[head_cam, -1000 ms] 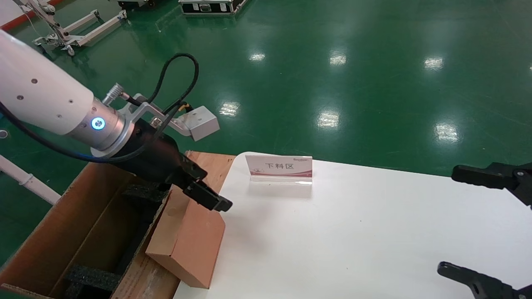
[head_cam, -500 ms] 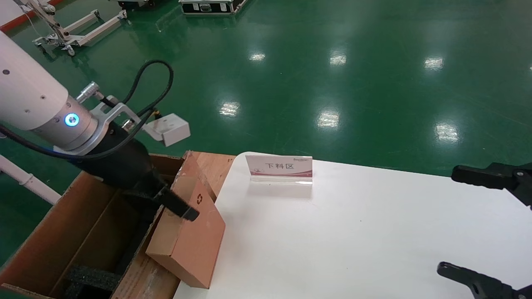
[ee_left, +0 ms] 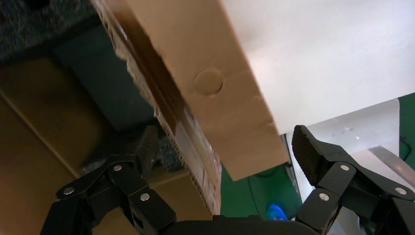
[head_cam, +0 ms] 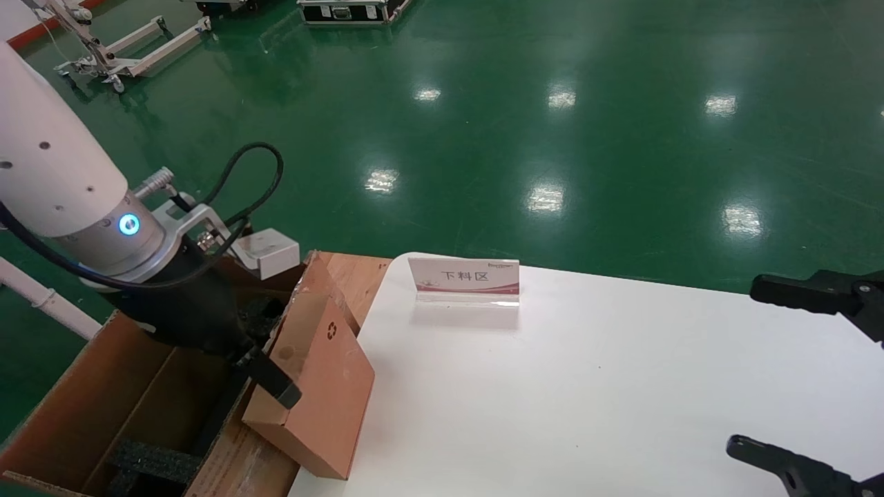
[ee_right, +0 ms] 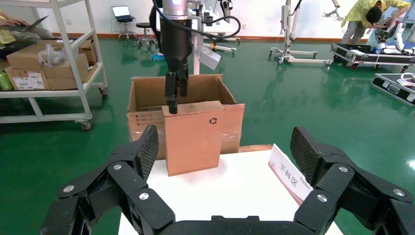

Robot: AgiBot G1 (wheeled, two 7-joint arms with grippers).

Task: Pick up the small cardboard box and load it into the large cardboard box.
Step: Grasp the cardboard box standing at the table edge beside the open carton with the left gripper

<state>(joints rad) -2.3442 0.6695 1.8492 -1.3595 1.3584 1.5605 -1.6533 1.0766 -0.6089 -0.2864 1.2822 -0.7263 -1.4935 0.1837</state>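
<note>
The small cardboard box (head_cam: 321, 379) stands on edge at the table's left rim, leaning against a flap of the large cardboard box (head_cam: 138, 386); its recycling mark faces the table. My left gripper (head_cam: 262, 376) is open and straddles the small box's upper edge and that flap. One finger (head_cam: 280, 390) hovers clear of the small box's face, the other is down inside the large box. The left wrist view shows the small box (ee_left: 215, 73) and the flap edge (ee_left: 186, 142) between the spread fingers of the left gripper (ee_left: 224, 139), untouched. My right gripper (head_cam: 744, 364) hangs open at the table's right side.
A white sign stand with a red stripe (head_cam: 464, 279) sits at the back of the white table (head_cam: 587, 386). Black foam pads (head_cam: 155, 462) lie inside the large box. Green floor surrounds the table, and the right wrist view shows shelving with cartons (ee_right: 44, 63) beyond.
My left gripper has moved left and down along the small box's upper edge, with one finger now lower inside the large box. The small box and right arm have not moved.
</note>
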